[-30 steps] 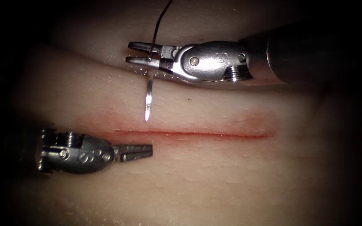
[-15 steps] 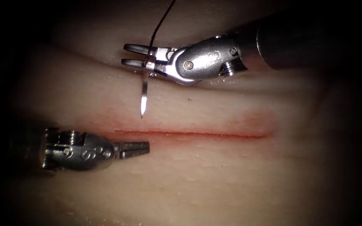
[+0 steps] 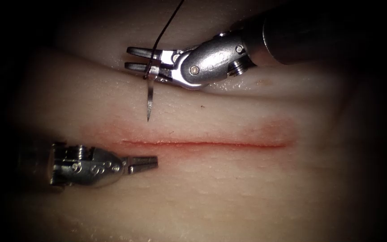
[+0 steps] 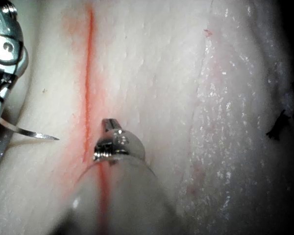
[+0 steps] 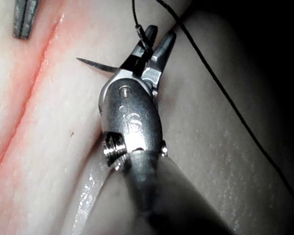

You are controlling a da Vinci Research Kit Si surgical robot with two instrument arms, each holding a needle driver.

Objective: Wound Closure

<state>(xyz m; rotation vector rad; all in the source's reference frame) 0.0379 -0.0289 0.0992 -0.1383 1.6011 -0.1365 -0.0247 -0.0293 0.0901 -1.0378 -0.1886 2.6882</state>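
On the pale tissue (image 3: 229,192), the cut (image 3: 202,143) runs as a thin red line across the endoscope view. My right tool (image 3: 128,58) lies beyond the cut's left half, jaws shut on the needle (image 3: 149,101) near its thread end. The needle hangs free, outside the tissue, its tip pointing at the cut and stopping short of it. Dark thread (image 3: 166,27) rises from the jaws. My left tool (image 3: 156,162) rests just on the near side of the cut's left end, shut and holding nothing. The right wrist view shows the right tool (image 5: 160,33), needle (image 5: 95,63) and thread (image 5: 220,83).
Red fluid stains the tissue in a faint band along the cut (image 4: 88,73). In the left wrist view, the left tool (image 4: 108,123) sits beside the cut, with the needle (image 4: 32,132) close by. A fold of tissue (image 3: 292,85) lies under the right tool's shaft.
The right tool has shifted left with the needle and its wrist has turned. The needle tip moved left and slightly away from the cut. The left tool drew back a little to the left.
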